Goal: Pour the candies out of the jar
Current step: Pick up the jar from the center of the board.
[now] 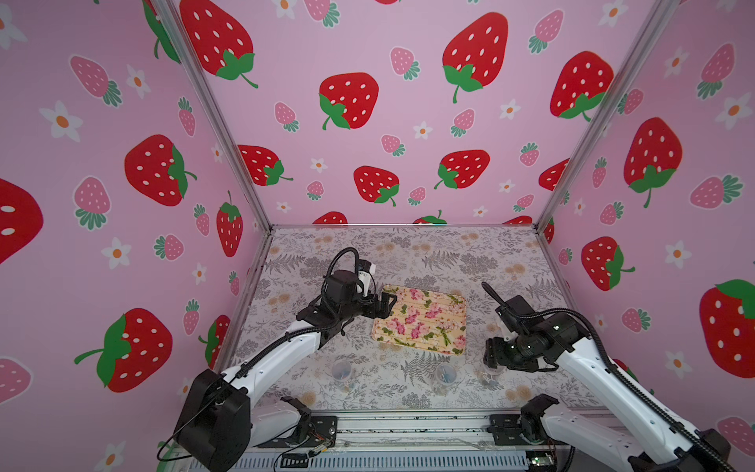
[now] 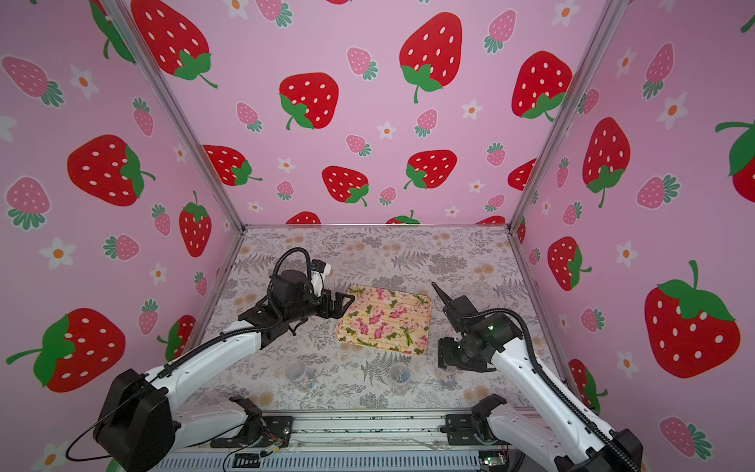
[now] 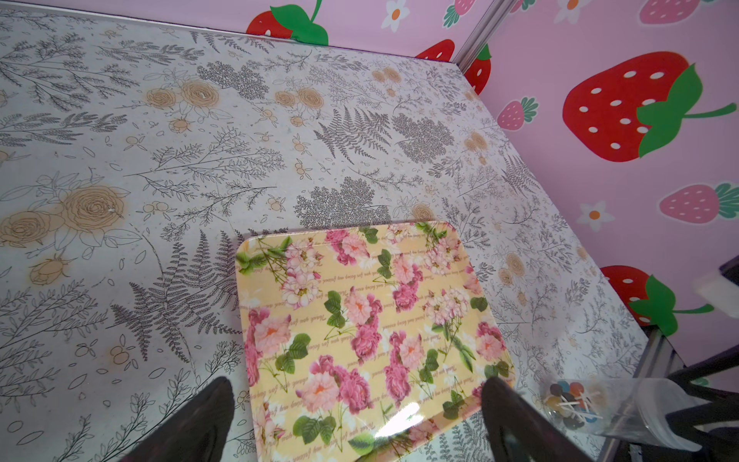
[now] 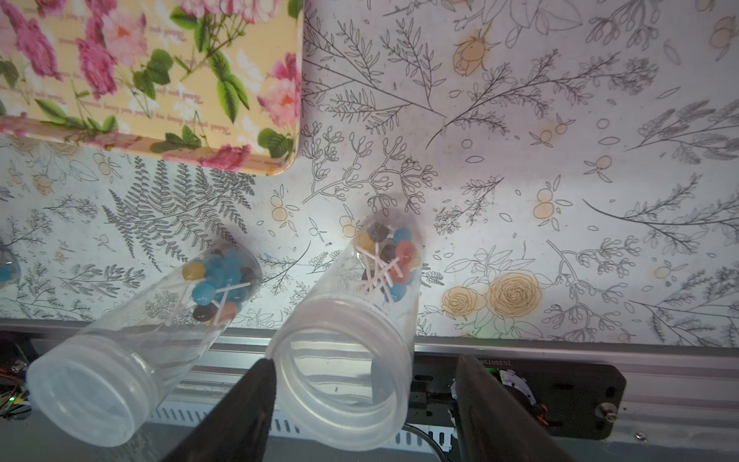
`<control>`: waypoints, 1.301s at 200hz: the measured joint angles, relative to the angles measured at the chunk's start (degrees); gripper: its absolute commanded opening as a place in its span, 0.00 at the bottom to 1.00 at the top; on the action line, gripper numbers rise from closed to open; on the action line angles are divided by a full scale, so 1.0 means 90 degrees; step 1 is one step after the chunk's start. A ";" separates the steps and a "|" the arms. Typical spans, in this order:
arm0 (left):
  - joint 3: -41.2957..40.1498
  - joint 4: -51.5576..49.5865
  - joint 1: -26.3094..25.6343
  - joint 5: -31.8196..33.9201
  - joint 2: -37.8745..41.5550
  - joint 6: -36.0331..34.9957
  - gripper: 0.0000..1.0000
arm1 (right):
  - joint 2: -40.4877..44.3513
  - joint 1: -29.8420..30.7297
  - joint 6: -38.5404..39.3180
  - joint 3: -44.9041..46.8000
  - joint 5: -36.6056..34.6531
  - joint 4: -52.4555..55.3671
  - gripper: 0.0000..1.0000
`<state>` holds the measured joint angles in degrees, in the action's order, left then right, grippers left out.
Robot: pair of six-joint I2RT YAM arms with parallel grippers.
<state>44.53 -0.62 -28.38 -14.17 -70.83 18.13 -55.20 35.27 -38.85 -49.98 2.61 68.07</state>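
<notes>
I'm holding my R gripper [image 4: 366, 360] over the rightmost jar [image 4: 344, 320], jaws spread and straddling its open threaded mouth. One finger [image 4: 240, 412] is sitting right at the rim's outer side and the other [image 4: 500, 412] is standing off w/ a clear gap, so it's gripping nothing. Can't tell if the near finger is actually touching plastic. The jar is clear, standing upright on the fern-print table [image 3: 160, 160] near the front edge, just off the near-right corner of the floral tray [image 3: 360, 304]. The candies [image 4: 386, 256] are lying in a heap at the jar's bottom: blue, orange, dark and yellowish heads w/ white sticks crossing. The middle jar [image 4: 132, 344] is standing just beside it, apart, w/ mostly blue lollipops [image 4: 218, 280] at its bottom. A third jar [image 1: 341, 374] is standing further left in the same front row, its contents too small to make out. My L gripper [image 3: 356, 384] is hovering over the tray's left side, jaws spread wide, w/ both fingertips framing the tray in the wrist view. In both top views it's sitting at the tray's far-left corner.
</notes>
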 measured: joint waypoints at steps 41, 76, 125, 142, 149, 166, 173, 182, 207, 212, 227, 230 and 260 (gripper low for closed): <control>-0.0005 0.0007 -0.0022 -0.0005 -0.0002 0.0017 1.00 | -0.0114 0.0109 -0.0053 0.0029 -0.0002 -0.0172 0.73; -0.0005 0.0007 -0.0049 -0.0053 -0.0019 0.0017 1.00 | -0.0017 0.0112 -0.0112 0.0070 -0.0180 -0.0012 0.75; -0.0005 0.0036 -0.0114 -0.0112 -0.0136 0.0032 0.99 | 0.0168 0.0112 -0.0192 0.0053 -0.0274 0.0182 0.76; -0.0005 0.0036 -0.0138 -0.0121 -0.0160 0.0044 0.99 | 0.0189 0.0112 -0.0204 0.0022 -0.0294 0.0238 0.77; -0.0005 0.0041 -0.0148 -0.0126 -0.0172 0.0044 0.99 | 0.0189 0.0112 -0.0204 0.0000 -0.0301 0.0270 0.77; -0.0005 0.0036 -0.0168 -0.0143 -0.0187 0.0058 0.99 | 0.0189 0.0112 -0.0202 -0.0027 -0.0311 0.0313 0.79; -0.0005 0.0041 -0.0172 -0.0148 -0.0187 0.0066 0.99 | 0.0187 0.0112 -0.0202 -0.0027 -0.0311 0.0347 0.79; -0.0005 0.0044 -0.0182 -0.0148 -0.0187 0.0075 0.99 | 0.0189 0.0112 -0.0202 -0.0024 -0.0311 0.0376 0.80; -0.0005 0.0041 -0.0209 -0.0146 -0.0185 0.0121 0.99 | 0.0189 0.0112 -0.0204 -0.0010 -0.0306 0.0437 0.81; -0.0005 0.0041 -0.0214 -0.0148 -0.0185 0.0131 0.99 | 0.0189 0.0112 -0.0204 -0.0005 -0.0306 0.0449 0.81; -0.0005 0.0041 -0.0228 -0.0146 -0.0185 0.0141 0.99 | 0.0192 0.0119 -0.0204 0.0044 -0.0299 0.0457 0.81; -0.0005 0.0041 -0.0231 -0.0148 -0.0185 0.0143 0.99 | 0.0192 0.0121 -0.0204 0.0056 -0.0296 0.0457 0.81; -0.0005 0.0041 -0.0253 -0.0146 -0.0185 0.0160 0.99 | 0.0192 0.0134 -0.0211 0.0189 -0.0260 0.0469 0.77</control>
<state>44.49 -0.25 -30.65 -15.49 -72.49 19.57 -53.47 36.47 -40.75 -48.27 0.27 72.29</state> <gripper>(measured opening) 0.993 0.785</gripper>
